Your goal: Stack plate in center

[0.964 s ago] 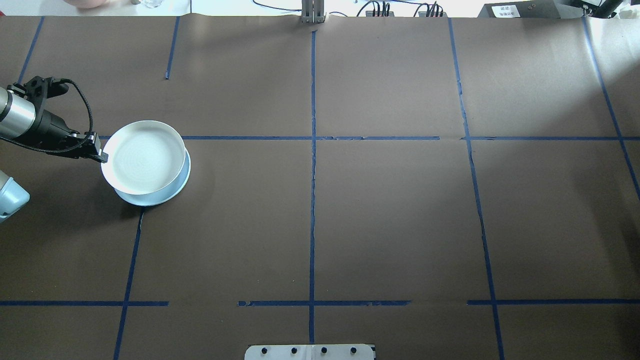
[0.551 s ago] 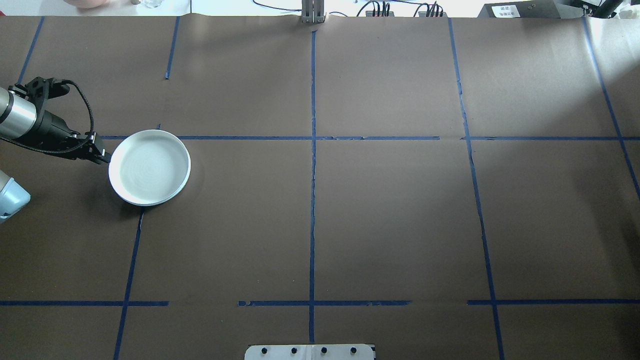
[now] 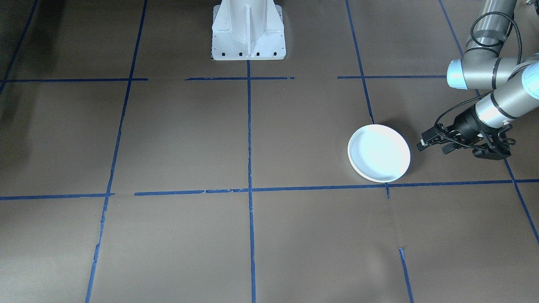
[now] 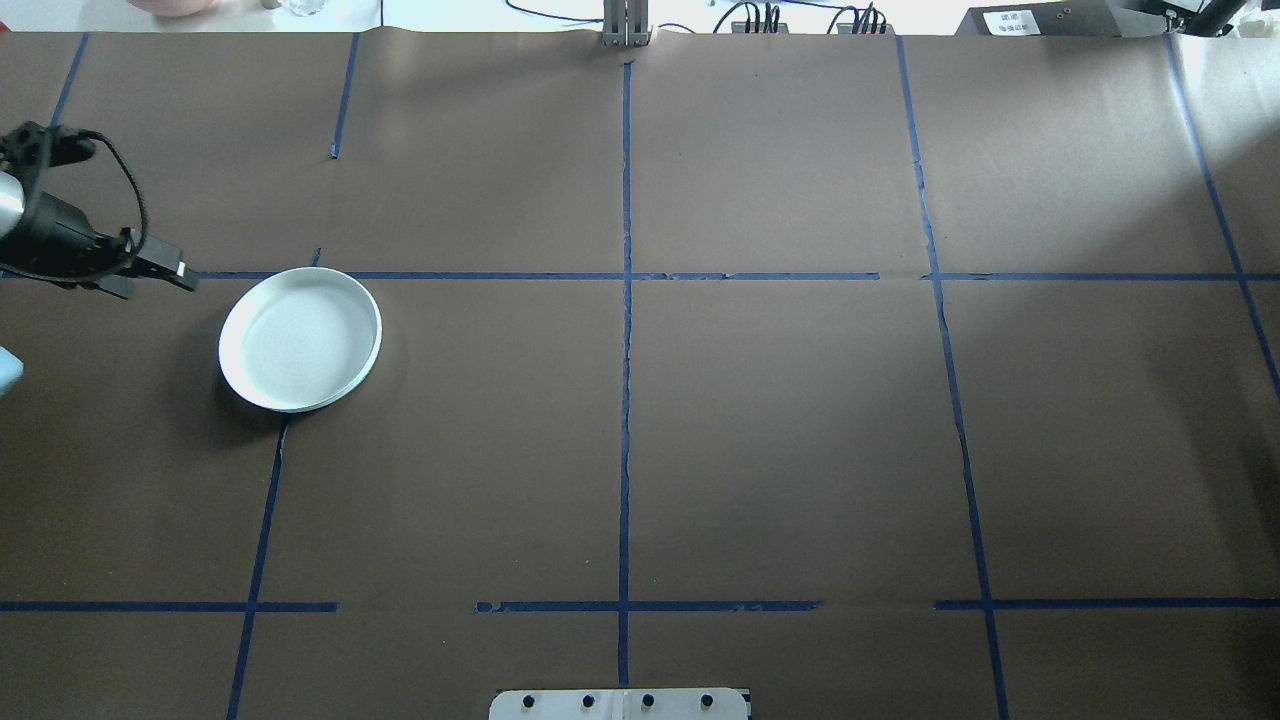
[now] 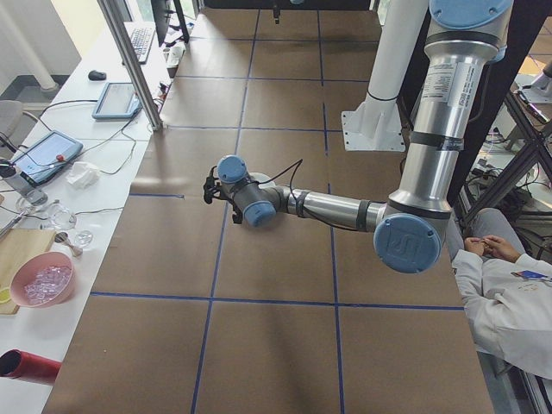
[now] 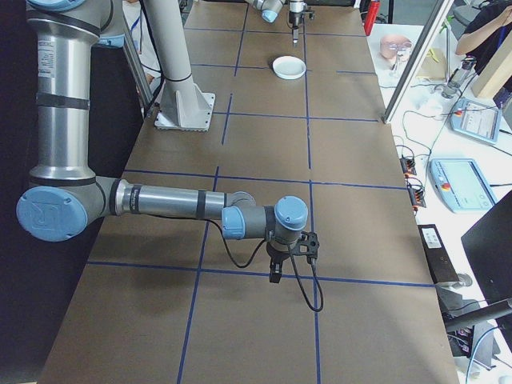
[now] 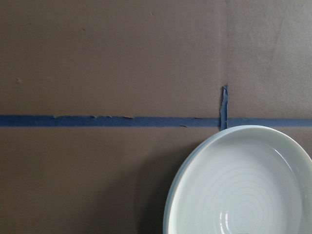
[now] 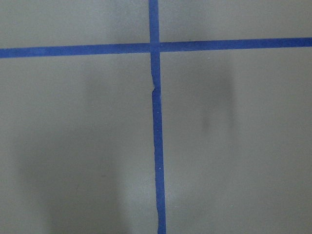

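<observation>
A pale bluish-white plate with faint concentric rings lies flat on the brown table, in the left middle square. A thin bluish edge under its rim is all that shows of a plate beneath it. The plate also shows in the front view and fills the lower right of the left wrist view. My left gripper hovers open to the left of the plate, clear of its rim and holding nothing. My right gripper appears only in the two side views, pointing down over a tape line; I cannot tell its state.
Blue tape lines divide the brown table into squares. The robot's white base stands at the table's near edge. A person sits beside the table, and side benches hold tablets, bowls and cables.
The plate my left gripper held by its rim came down onto the lower plate. The gripper let go and drew back to the left, away from the rim.
</observation>
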Controlling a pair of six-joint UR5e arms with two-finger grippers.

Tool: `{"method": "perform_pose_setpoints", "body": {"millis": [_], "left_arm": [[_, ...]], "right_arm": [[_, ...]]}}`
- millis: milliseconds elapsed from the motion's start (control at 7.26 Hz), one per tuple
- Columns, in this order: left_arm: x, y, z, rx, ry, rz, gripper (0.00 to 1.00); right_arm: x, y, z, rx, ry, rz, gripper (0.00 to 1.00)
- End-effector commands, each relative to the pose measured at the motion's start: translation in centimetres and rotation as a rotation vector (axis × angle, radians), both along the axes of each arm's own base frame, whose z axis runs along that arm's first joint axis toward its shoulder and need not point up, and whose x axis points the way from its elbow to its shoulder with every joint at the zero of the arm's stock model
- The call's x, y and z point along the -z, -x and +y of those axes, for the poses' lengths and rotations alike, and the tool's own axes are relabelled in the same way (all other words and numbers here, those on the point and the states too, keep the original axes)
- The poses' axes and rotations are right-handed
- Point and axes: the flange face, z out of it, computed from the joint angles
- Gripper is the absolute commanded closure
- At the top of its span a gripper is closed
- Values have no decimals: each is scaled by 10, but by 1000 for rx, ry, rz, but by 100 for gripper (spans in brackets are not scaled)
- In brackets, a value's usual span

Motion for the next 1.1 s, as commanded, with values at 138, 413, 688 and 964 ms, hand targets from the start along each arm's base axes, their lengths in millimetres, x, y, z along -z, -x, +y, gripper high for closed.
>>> {"method": "perform_pose_setpoints", "body": {"millis": [138,413,688,964], "left_arm": [[-65,150,-6,30,-22,-150,0],[-113,226,21,21,12,-215,0],[-142,274,41,24,70,-299,0],[-161,297,59,28,130,-299,0]], "right_arm": [[0,0,0,0,1,0,0],[0,0,0,0,1,0,0],[0,0,0,0,1,0,0],[0,0,0,0,0,0,0]]}}
